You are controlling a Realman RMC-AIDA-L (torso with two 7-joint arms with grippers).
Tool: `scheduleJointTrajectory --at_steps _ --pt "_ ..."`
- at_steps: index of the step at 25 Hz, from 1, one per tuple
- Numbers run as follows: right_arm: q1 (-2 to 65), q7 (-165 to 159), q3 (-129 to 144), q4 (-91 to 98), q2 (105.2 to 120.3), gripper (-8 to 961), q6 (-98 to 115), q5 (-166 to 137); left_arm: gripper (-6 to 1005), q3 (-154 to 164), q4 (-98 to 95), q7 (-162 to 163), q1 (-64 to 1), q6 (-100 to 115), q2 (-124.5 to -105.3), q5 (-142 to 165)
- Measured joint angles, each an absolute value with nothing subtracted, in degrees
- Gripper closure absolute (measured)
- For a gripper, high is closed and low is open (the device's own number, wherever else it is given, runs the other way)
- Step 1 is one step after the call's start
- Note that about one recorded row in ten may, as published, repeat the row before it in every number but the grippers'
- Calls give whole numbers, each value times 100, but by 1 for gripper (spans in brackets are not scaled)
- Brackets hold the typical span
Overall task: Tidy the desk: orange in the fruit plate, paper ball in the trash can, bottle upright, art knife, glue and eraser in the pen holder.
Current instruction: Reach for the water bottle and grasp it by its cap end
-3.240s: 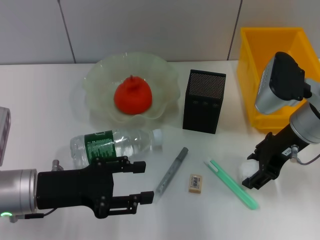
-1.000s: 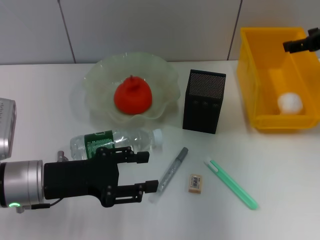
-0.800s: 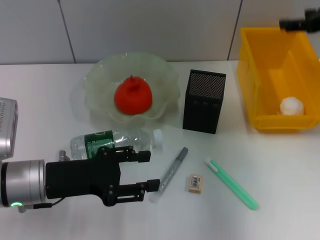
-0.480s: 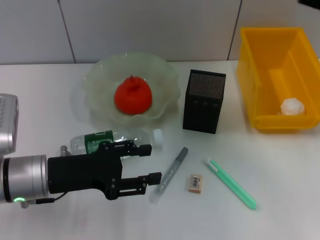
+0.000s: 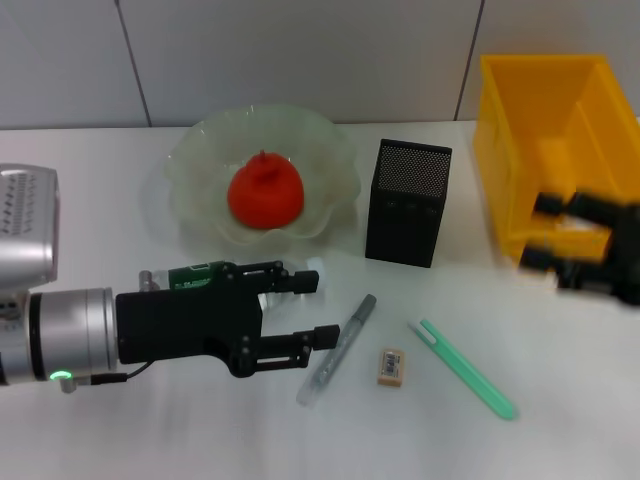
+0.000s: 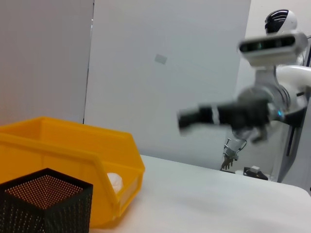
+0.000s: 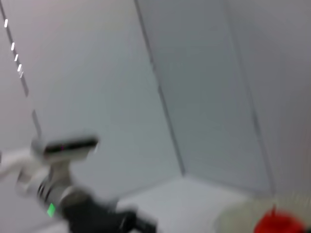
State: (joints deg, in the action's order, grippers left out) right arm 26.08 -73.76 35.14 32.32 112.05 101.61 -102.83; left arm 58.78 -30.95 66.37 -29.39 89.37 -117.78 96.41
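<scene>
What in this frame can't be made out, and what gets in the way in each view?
- Bottle: head view, mostly hidden behind the left gripper; its grip state is unreadable.
- Right gripper: head view, motion-blurred in front of the trash can; fingers unreadable.
- Paper ball: left wrist view, only a sliver above the bin wall.
- Orange: right wrist view, blurred, cut by the edge.

Bright even light, right hand (image 5: 590, 250) motion-blurred

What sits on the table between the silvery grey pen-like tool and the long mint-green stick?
In the head view, the small beige eraser lies alone between the silvery grey tool and the mint-green stick, touching neither.
</scene>
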Motion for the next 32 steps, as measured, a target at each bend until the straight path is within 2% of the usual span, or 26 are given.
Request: scheduleJointTrajectory --at_steps 3,4,5,6,7,9,14,24,32 --pt "2615 -7318 3515 3242 11329 149 10074 -10998 315 5910 -3096 6717 -3013 8900 -11740 9644" --pt "2629 -7221 3516 3241 11438 149 9897 -11413 315 5919 -3097 6729 -3015 8898 -11737 9646" --pt "2629 -7221 3516 3241 11438 149 9897 -11413 315 5926 -3100 6747 -3015 8895 -11732 9650" --pt "2632 -7117 3516 3263 11557 149 9666 -11717 315 5929 -3102 6756 -3015 8886 -11730 9655" --pt "2632 -7117 3516 3263 11557 149 9666 -11717 315 5931 -3103 6757 -3015 8864 -11726 9662" --pt "2627 -7022 3515 3318 11724 149 9332 -12039 315 5936 -3103 6750 -3012 8792 -11714 9672" --pt "2599 -6974 3504 3314 11804 149 9088 -12122 315 5947 -3208 6810 -3152 8443 -11743 9746" --pt "2546 -7010 3455 3271 11811 150 9011 -12120 314 6000 -3945 7939 -3938 7655 -11852 11040" --pt "2489 -7023 3454 3280 11813 150 9008 -12109 313 7515 -4383 8455 -4042 6493 -11870 11378"
